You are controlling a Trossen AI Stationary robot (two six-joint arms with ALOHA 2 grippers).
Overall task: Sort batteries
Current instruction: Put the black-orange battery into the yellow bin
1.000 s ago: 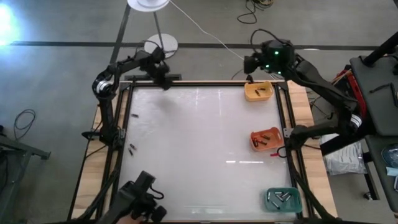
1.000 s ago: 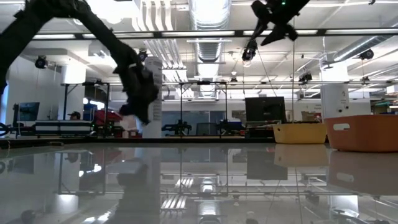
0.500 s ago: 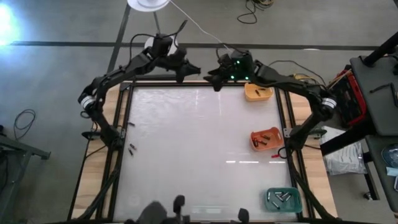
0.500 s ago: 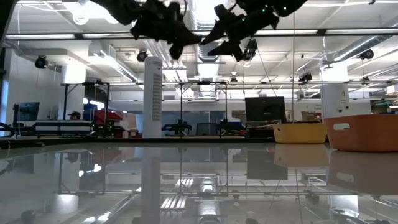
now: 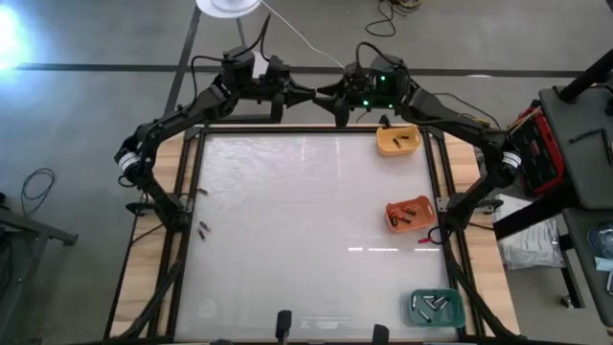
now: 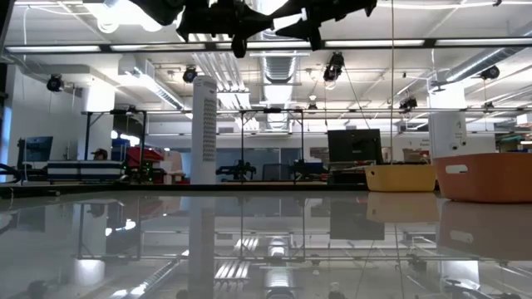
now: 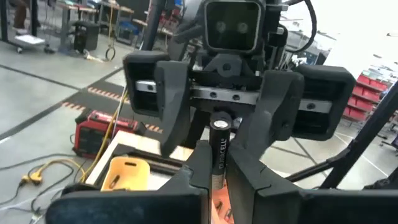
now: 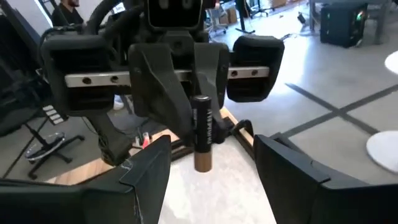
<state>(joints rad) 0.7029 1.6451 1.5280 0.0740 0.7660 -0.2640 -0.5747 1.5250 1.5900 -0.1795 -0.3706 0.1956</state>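
Both arms have risen: left gripper pinches a battery before the spread-fingered right gripper.

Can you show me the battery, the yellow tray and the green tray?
battery [image 7: 219, 151]: left wrist view, on its dark label.
yellow tray [image 5: 386, 147]: high view, on its rim.
green tray [image 5: 458, 305]: high view, on its rim.
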